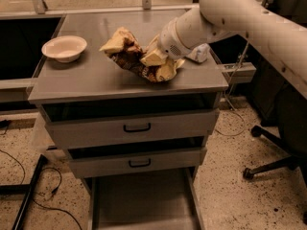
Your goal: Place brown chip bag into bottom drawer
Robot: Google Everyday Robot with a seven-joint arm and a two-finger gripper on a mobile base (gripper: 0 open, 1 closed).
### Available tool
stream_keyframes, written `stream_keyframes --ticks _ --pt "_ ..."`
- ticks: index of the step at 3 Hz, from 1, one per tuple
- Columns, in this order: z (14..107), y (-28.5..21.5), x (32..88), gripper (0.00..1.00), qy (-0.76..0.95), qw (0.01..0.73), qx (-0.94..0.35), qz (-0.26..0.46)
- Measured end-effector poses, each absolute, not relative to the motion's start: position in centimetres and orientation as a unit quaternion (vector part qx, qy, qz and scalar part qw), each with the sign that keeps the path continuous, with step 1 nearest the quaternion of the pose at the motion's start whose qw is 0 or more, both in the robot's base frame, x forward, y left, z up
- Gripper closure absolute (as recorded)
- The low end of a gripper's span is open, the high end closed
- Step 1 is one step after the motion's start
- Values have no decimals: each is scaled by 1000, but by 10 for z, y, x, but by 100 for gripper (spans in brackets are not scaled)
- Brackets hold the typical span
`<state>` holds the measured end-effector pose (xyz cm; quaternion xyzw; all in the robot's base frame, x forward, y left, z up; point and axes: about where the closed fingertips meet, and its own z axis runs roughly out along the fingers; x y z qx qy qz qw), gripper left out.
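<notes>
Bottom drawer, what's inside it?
Only bare grey floor shows in the bottom drawer; its back hides under the upper drawers. The brown chip bag is up on the cabinet top, with the gripper on it.

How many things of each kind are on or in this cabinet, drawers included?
brown chip bag: 1, gripped by the end effector over the cabinet top
white bowl: 1
plastic bottle: 1
drawers: 3, with the bottom drawer open
Total: 6

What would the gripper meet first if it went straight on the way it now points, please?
The brown chip bag: the gripper points down-left, right against its crumpled end. Beneath the bag lies the cabinet top, though depth is unclear.
</notes>
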<state>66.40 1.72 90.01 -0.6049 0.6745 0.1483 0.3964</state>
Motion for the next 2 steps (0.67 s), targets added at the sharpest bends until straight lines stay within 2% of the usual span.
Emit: stream_keyframes --ticks 2 --pt "899 -32 588 100 668 436 -594 109"
